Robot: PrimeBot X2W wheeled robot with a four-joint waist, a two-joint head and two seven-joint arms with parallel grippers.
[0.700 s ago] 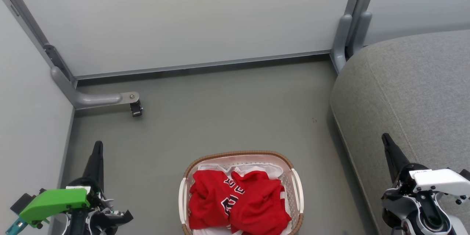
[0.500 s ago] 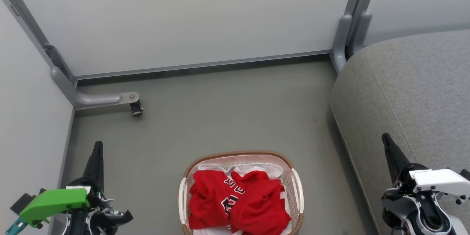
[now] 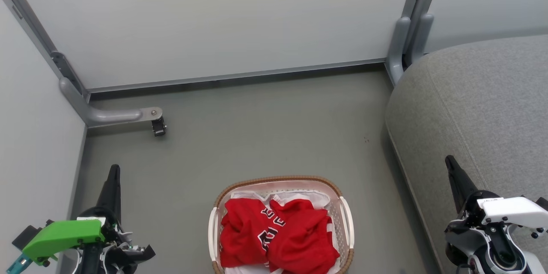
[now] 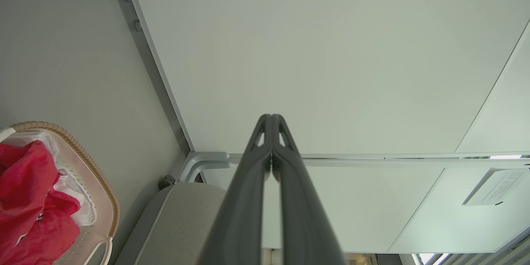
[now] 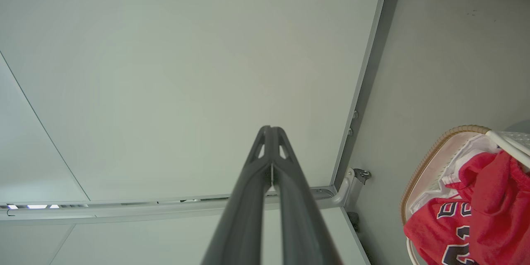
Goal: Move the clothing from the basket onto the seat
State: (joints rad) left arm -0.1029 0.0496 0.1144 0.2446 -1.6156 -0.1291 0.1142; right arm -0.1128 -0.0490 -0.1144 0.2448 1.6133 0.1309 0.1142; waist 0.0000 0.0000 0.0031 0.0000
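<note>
Showing one oval basket of perforated white plastic, edged with a brown woven rim and carrying two white handles, standing on the smooth grey floor. Showing the clothing lying crumpled inside it on a white liner: two red jerseys with white trim and black-and-white lettering, heaped side by side and touching. Showing, at the right and apart from the basket, one seat: a light-grey fabric cushion with rounded edges and a stitched seam. Showing the left gripper at lower left of the head view, its two long dark fingers pressed together and gripping nothing. Showing the right gripper at lower right, likewise closed and empty, overlapping the seat's edge in the head view. Enclosing the floor: pale smooth panels in grey metal framing, with one castor on a bracket at the left.
</note>
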